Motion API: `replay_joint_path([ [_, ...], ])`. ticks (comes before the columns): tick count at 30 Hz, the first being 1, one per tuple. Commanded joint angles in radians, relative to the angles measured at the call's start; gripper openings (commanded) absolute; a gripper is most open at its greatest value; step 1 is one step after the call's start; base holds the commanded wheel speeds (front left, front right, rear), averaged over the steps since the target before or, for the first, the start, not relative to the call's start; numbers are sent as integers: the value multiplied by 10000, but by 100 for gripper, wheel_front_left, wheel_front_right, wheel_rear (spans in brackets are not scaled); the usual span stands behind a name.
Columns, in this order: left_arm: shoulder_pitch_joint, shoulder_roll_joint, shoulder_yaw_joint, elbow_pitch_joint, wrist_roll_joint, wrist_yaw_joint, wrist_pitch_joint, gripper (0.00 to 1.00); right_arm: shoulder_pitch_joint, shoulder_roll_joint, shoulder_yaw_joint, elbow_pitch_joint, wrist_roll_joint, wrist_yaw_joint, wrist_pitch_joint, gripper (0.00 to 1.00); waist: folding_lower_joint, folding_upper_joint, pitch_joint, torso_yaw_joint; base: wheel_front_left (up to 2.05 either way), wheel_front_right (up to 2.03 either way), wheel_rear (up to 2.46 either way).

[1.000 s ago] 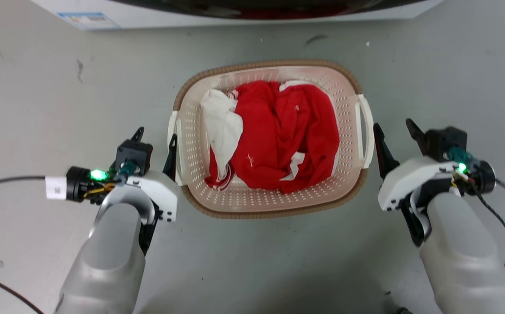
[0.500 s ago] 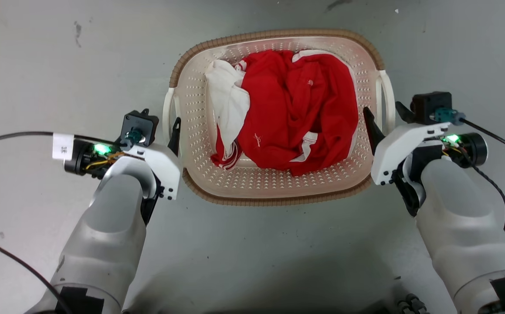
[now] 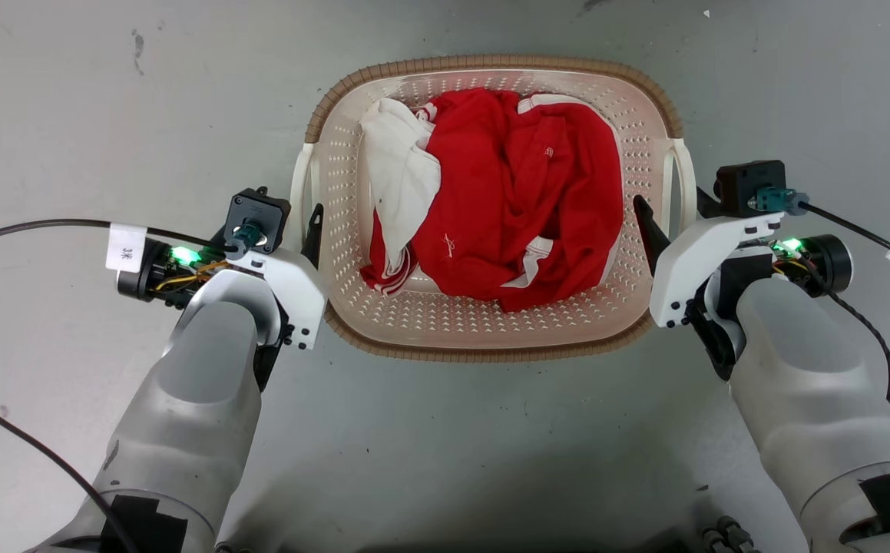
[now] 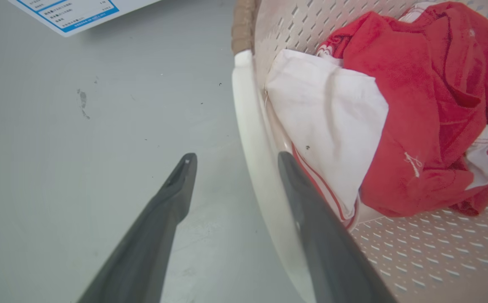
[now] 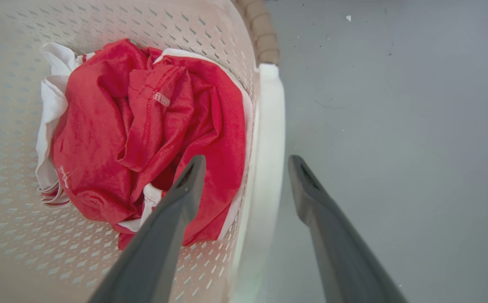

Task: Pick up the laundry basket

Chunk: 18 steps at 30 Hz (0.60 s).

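Laundry basket (cream-white perforated plastic, rounded-rectangular, brown woven-look rim) seen on grey floor, flanked by both arms. Crumpled red garment and white cloth held inside. Left gripper spread apart, white left side handle straddled: one dark finger outside over floor, other over basket interior. Right gripper likewise spread, white right side handle set between fingers. Neither handle clamped yet.

Label cut off, print seemingly illegible
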Motion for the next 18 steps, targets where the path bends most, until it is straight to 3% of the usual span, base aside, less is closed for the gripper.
replay_joint_path([
  [1, -126, 55, -5, 116, 7, 123, 24, 100, -183, -2, 61, 52, 86, -3, -60, 100, -1, -1, 4, -10, 0, 0, 0],
  [6, -297, 73, 43, 769, -127, 416, 90, 100, -177, -2, 275, 172, 295, -3, -125, 100, -1, -1, 14, -29, 0, 0, 0],
  [18, -679, -114, -102, 1260, -466, -154, 84, 100, -148, 1, 877, 288, 835, -3, -224, 100, -1, -1, 89, -70, 0, 0, 0],
])
